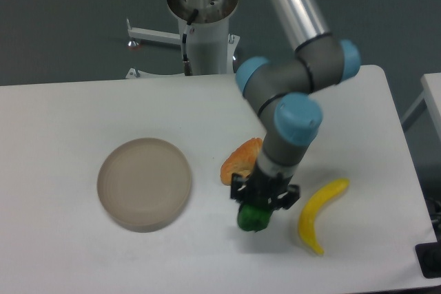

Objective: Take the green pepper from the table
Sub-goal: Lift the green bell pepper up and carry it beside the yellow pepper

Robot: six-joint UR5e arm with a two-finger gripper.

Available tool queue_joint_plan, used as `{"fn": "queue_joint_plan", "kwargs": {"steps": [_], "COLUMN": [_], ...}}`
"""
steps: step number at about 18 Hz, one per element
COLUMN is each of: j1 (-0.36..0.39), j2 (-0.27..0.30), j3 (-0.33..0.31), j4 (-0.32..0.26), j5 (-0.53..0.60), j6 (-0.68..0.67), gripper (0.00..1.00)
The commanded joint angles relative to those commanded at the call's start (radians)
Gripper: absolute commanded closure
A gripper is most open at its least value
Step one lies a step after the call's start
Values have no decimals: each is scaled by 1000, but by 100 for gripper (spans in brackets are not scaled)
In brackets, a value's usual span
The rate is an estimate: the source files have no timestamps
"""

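Observation:
The green pepper [252,219] is small, glossy and dark green, and it sits between the black fingers of my gripper [262,203] at the front middle of the white table [62,115]. The gripper points down at a slight tilt and is shut on the pepper's top. Only the lower part of the pepper shows below the fingers. The pepper hangs clear above the tabletop.
A piece of bread [240,160] lies just behind and left of the gripper. A yellow banana [321,213] lies close on the right. A round beige bowl [144,182] stands on the left. The robot base [204,25] is behind the table.

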Motion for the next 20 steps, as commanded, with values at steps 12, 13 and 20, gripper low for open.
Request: {"fn": "queue_joint_plan", "kwargs": {"steps": [12, 13, 20], "j1": [118, 118, 115], "j2": [169, 167, 157], "j3": [-146, -146, -137], "j4": [-133, -138, -140], "j5": [257, 270, 281], "j6": [670, 707, 851], "gripper": [84, 84, 84]}}
